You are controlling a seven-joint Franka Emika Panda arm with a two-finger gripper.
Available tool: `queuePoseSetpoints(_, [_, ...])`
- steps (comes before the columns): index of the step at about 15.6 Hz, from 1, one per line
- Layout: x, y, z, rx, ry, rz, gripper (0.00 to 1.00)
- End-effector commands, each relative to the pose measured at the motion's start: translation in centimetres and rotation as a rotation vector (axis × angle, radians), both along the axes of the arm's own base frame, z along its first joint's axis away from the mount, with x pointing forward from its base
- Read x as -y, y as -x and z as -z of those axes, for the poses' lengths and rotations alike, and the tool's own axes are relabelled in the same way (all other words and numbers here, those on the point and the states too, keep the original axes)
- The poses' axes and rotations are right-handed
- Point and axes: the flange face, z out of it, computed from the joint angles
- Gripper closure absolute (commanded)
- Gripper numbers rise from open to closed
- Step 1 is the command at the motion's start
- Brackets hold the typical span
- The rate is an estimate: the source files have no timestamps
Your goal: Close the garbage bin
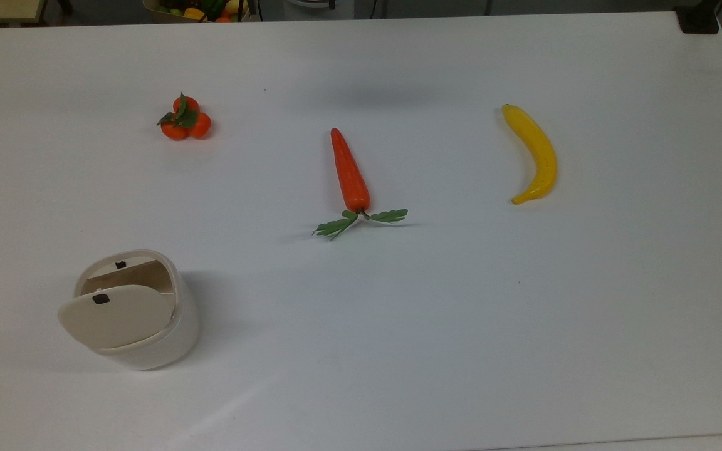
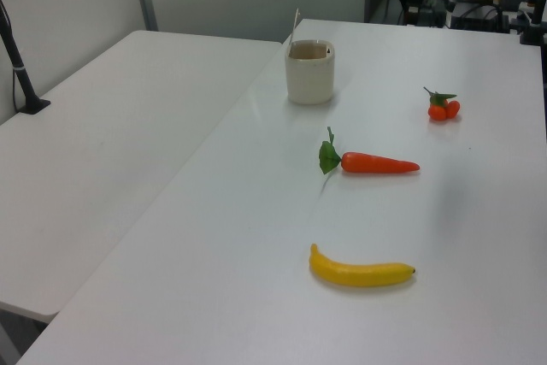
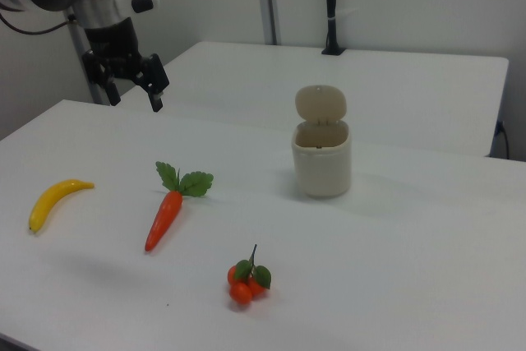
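**Bin lid up, hand high and off to the side**

Desk [image 1: 461, 344] is white w/ three toy foods spread out. Carrot [image 1: 349, 170] lies mid-desk in the top view, green leaves toward the near edge. Banana [image 1: 535, 153] is well apart on the top view's right. Cluster of small tomatoes [image 1: 185, 119] w/ leaves sits on the top view's left, beyond the bin. None of them touches the bin or lies on it.

My hand [image 3: 131, 80] hangs above the desk at the right view's upper left, fingers spread, gripping nothing. In the right view the carrot and banana lie below it; the bin is well apart to the right view's right.

Garbage bin [image 1: 148, 332] stands upright near the front left corner in the top view. Cream-white, rounded body. Lid [image 3: 320, 103] is hinged up, standing open over the rim; small black button on it, inside looks empty.
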Motion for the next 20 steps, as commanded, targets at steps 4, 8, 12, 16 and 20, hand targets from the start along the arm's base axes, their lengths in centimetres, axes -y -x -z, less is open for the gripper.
queuePoseSetpoints(4, [0.34, -0.04, -0.14, 0.025, -0.005, -0.010, 0.00])
queuePoseSetpoints(8, [0.42, -0.05, -0.14, 0.025, -0.005, -0.009, 0.00])
queuePoseSetpoints(12, [0.39, -0.06, -0.23, 0.029, -0.007, -0.022, 0.33])
queuePoseSetpoints(16, [0.28, -0.05, -0.23, 0.028, -0.010, -0.025, 0.69])
queuePoseSetpoints(20, [0.43, -0.07, -0.32, 0.028, -0.039, -0.016, 0.97])
